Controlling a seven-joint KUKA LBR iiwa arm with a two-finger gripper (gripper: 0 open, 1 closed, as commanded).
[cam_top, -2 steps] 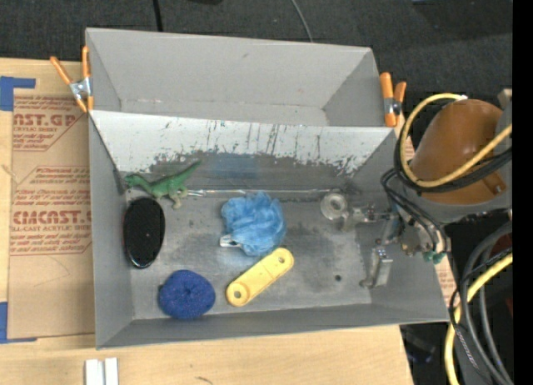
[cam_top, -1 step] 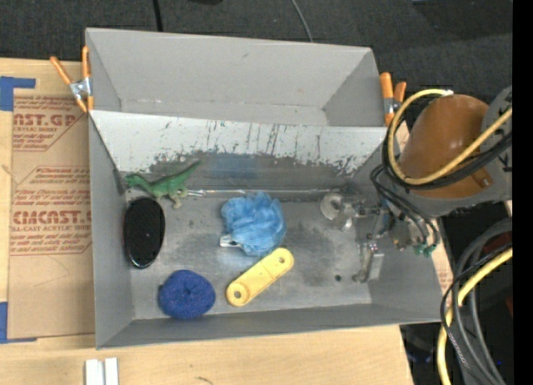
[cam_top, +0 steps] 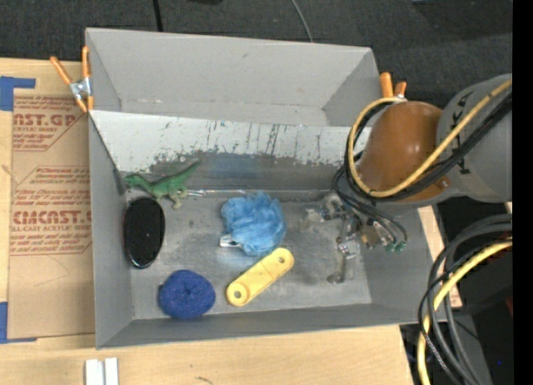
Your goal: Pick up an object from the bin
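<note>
**Gripper low at the right of the bin, nothing taken yet**

Your gripper (cam_top: 343,260) sits low over bare floor in the right part of the grey bin (cam_top: 233,83), below the orange wrist cover. You cannot tell from this angle whether it is spread or closed, and nothing can be seen in its grasp.

The nearest candidates lie to its left, near the middle of the frame. A yellow oblong piece (cam_top: 260,276) lies slantwise on the floor, and a light blue mesh puff (cam_top: 252,221) sits just above it. Further left are a dark blue fuzzy ball (cam_top: 186,295) at the lower left, a black oval object (cam_top: 143,232) against the left wall, and a green toy dinosaur (cam_top: 162,182) at the upper left.

By my reading you are in the approach step, with no object chosen. The next move calls for shifting left over the yellow piece or the puff. For the yellow piece, line up across its short width before closing.
</note>
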